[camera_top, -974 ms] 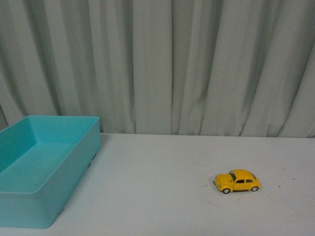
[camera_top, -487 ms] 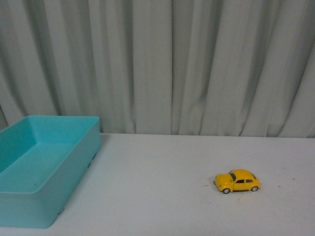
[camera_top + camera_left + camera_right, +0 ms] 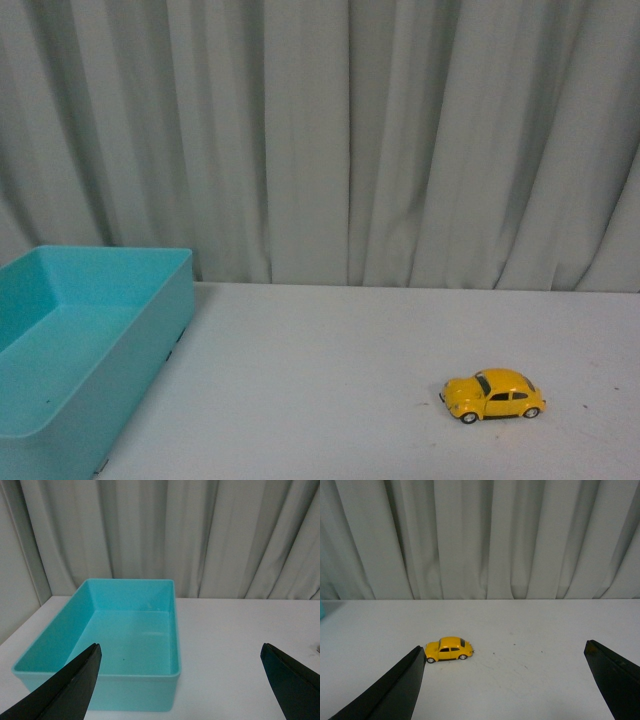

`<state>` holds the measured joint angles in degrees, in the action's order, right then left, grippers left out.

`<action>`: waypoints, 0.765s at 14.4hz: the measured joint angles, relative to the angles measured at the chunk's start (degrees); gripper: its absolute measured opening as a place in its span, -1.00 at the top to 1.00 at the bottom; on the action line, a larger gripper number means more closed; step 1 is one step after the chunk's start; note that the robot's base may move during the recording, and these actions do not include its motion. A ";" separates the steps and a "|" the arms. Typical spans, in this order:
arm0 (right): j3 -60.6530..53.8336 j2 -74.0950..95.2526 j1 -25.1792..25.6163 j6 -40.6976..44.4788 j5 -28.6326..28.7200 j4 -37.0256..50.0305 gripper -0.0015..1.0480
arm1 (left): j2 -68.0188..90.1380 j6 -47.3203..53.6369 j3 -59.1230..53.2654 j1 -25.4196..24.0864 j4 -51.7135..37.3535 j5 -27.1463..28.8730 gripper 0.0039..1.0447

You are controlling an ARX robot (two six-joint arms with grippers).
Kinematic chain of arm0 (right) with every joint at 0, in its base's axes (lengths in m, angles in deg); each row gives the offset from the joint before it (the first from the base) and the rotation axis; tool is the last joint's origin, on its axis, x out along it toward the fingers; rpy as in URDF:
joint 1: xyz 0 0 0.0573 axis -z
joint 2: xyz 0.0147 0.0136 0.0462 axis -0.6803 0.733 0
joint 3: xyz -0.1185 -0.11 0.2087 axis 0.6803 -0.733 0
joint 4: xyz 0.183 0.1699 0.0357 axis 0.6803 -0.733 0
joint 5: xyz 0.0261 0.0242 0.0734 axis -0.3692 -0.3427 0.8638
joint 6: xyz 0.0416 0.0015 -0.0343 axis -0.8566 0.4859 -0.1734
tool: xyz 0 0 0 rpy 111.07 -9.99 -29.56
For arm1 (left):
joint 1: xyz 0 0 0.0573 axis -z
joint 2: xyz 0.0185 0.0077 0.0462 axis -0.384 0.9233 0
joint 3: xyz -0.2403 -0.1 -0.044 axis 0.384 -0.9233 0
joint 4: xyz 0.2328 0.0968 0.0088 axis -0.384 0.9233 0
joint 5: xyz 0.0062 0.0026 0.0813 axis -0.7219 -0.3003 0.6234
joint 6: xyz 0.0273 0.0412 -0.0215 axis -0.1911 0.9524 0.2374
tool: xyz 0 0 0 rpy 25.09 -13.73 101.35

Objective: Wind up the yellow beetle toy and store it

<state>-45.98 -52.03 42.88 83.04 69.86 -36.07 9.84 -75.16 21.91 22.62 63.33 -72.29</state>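
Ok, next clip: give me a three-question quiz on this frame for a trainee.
1. Multiple choice: the yellow beetle toy rests on A) its wheels, B) its roof, C) its side.
2. True or false: the toy lies inside the turquoise bin.
3. Fill in: the left gripper and right gripper both stand ___.
Key: 1 A; 2 false, it sits on the white table; 3 open.

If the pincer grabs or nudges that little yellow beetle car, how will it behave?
The yellow beetle toy stands on its wheels on the flat table, so a nudge along its length would probably roll it away. Its glossy, rounded shell may slip under a grip. It looks rigid and probably light.
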 joint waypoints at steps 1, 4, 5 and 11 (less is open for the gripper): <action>0.00 0.00 0.00 0.00 0.00 -0.07 -0.87 | 0.00 0.00 0.00 0.00 0.02 -0.02 -0.88; 0.00 0.00 0.00 0.00 0.00 -0.04 -0.87 | 0.00 0.00 0.00 0.00 0.02 0.00 -0.88; 0.00 0.00 0.00 0.00 0.02 -0.02 -0.87 | 0.00 0.00 0.00 0.00 0.04 0.00 -0.88; 0.00 0.02 0.00 -0.02 0.00 -0.04 -0.87 | 0.00 0.00 0.00 0.00 0.07 0.00 -0.88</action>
<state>-45.98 -52.01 42.88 83.02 69.86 -36.11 9.84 -75.16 21.91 22.62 63.40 -72.29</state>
